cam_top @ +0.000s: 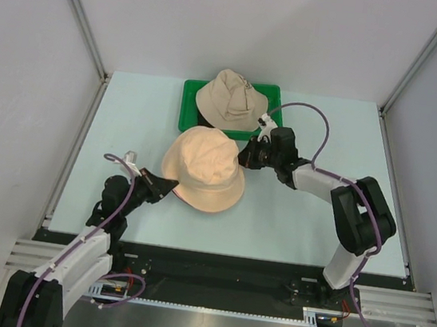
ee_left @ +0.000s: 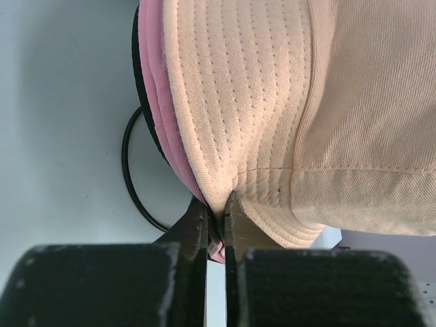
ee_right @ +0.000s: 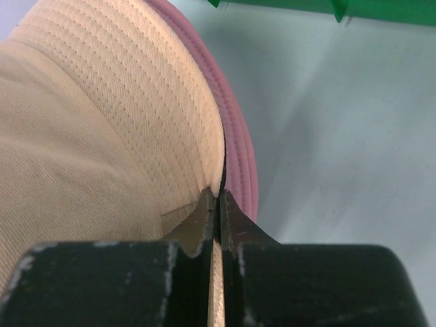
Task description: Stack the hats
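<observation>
Pinching hat [cam_top: 202,165]: L gripper [cam_top: 173,189], R gripper [cam_top: 244,155]

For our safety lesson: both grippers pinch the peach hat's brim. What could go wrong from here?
1. The left gripper and right gripper hold only the brim edge of the peach hat; the soft fabric could slip out.
2. The green tray lies just behind, so it may be dragged along.
</observation>
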You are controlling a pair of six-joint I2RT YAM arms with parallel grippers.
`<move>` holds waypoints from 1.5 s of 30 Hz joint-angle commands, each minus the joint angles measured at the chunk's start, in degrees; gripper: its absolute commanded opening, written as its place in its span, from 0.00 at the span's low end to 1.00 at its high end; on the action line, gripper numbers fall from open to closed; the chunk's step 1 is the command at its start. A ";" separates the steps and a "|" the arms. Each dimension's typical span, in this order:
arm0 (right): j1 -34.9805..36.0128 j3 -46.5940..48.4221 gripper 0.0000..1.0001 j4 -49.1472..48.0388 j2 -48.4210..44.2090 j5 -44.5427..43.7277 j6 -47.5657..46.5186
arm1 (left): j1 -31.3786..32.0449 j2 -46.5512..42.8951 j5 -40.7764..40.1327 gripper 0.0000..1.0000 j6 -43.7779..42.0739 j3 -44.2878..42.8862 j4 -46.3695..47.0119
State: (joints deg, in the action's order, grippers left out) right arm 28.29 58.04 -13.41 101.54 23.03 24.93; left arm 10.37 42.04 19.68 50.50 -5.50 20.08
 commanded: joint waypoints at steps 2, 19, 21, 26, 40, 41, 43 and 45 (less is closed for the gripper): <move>0.88 -4.86 0.00 12.53 4.90 -12.74 -2.60 | -0.53 2.35 -7.46 0.00 -4.97 2.95 -15.24; -8.77 3.12 0.82 30.10 -19.17 -15.38 -7.95 | -1.14 -5.74 -14.40 1.00 -9.98 -8.82 -33.25; -9.83 5.32 0.84 31.33 -21.11 -17.39 -9.10 | -1.49 -7.06 -17.30 1.00 -10.07 -10.23 -36.49; -10.71 13.92 0.85 30.11 -17.70 -17.85 -11.30 | -2.11 -11.09 -23.28 1.00 -8.93 -14.80 -41.25; -5.54 45.37 0.84 21.32 19.82 -20.03 -11.30 | -2.20 -12.86 -34.80 1.00 -15.69 -26.76 -49.08; -5.36 47.15 0.84 21.41 23.32 -21.34 -11.30 | -2.20 -12.69 -34.97 1.00 -15.87 -26.85 -49.17; -4.66 51.09 0.83 21.32 26.07 -26.18 -11.30 | -2.20 -12.25 -34.63 1.00 -16.22 -27.20 -49.08; -4.39 54.09 0.84 23.24 30.29 -30.04 -11.13 | -2.20 -11.63 -34.54 1.00 -16.49 -27.46 -49.08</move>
State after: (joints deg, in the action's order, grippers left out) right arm 22.87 103.98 9.80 127.39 2.24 14.61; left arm 8.54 29.50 -13.43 36.42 -30.20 -28.03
